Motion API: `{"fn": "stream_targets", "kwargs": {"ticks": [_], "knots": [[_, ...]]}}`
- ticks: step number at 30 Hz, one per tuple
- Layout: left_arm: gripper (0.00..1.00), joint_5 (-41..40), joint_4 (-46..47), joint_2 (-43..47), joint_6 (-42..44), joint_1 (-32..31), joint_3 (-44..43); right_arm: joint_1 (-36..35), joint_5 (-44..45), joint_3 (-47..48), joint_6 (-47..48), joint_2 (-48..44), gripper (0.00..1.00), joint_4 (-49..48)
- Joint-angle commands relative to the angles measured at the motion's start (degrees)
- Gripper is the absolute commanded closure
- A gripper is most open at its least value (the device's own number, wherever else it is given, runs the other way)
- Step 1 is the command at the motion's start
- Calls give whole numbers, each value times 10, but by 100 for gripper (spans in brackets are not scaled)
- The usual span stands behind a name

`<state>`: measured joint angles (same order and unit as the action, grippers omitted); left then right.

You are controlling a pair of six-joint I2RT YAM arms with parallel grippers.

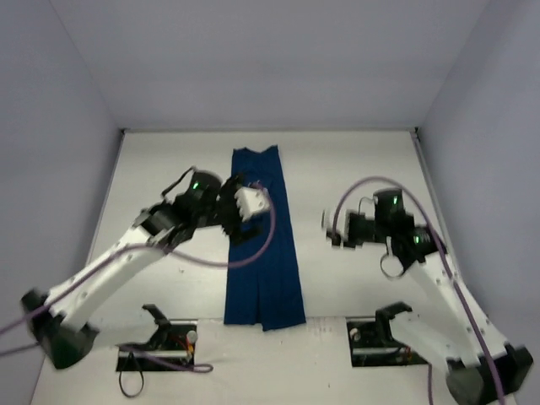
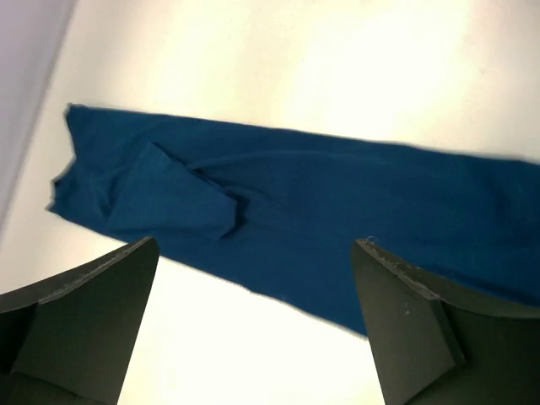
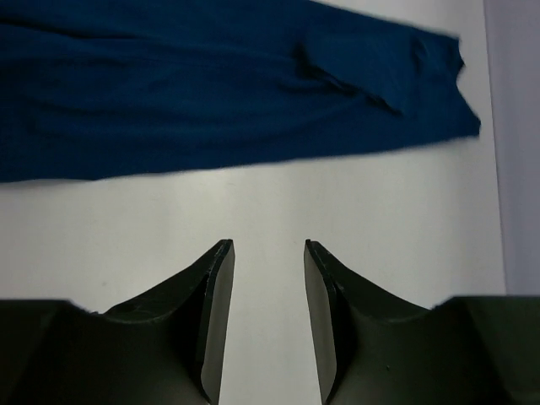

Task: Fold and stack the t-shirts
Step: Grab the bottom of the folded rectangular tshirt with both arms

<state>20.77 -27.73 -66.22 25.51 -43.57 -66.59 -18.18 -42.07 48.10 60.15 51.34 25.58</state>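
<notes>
The left hand [image 1: 245, 211] hangs spread wide with nothing between its dark fingers [image 2: 93, 321]. In its wrist view a bare strip of pale counter [image 2: 253, 354] comes first, and past that lies the t-shirt [image 2: 337, 219]. The right hand [image 3: 267, 249] is empty too. Its fingers [image 3: 211, 312] are parted by only a narrow gap, and it hovers over bare counter well to the right of the cloth.

From above, the t-shirt is a long, narrow navy strip lying flat down the middle of the counter. Its near end sits between the two arm bases, a little wider and slightly uneven at the edge. Further along, the left hand is over the strip's left edge, about halfway up; it is well above the cloth, not touching it. Beyond that the strip narrows toward its far end, where both wrist views show a folded-in flap of fabric and some creases. That far end lies close to the back wall [image 1: 270, 67]. Only plain blue fabric faces up.
</notes>
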Motion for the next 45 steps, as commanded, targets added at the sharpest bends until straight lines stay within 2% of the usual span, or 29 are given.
{"fn": "stream_targets", "kwargs": {"ticks": [1, 3, 6, 9, 11, 17, 21, 28, 33, 35, 40, 45], "knots": [[3, 102, -157, 120, 227, -14, 114, -116, -9, -66, 165, -77, 63, 74], [3, 137, -206, 173, 347, -13, 183, -178, 3, -95, 212, -92, 57, 85], [3, 188, -222, 278, 478, -14, 278, -235, 3, -144, 314, -128, 56, 85], [5, 206, -221, 313, 577, -17, 354, -254, -5, -189, 425, -138, 58, 83], [9, 212, -221, 282, 646, -17, 369, -259, -12, -206, 501, -107, 60, 82], [30, 240, -224, 120, 753, -17, 318, -288, -8, -201, 604, 31, 63, 42], [33, 252, -229, 43, 820, -19, 282, -300, -12, -192, 662, 116, 64, 8], [44, 249, -247, 9, 889, -43, 283, -319, -19, -182, 686, 203, 63, -49], [50, 251, -262, 6, 902, -55, 277, -337, -22, -187, 685, 220, 62, -69], [54, 249, -302, -4, 903, -74, 262, -343, -22, -187, 683, 225, 62, -74], [56, 247, -344, -10, 865, -131, 249, -374, -28, -202, 656, 183, 60, -73], [56, 244, -345, -24, 836, -145, 242, -425, -25, -219, 604, 146, 59, -75]]}}
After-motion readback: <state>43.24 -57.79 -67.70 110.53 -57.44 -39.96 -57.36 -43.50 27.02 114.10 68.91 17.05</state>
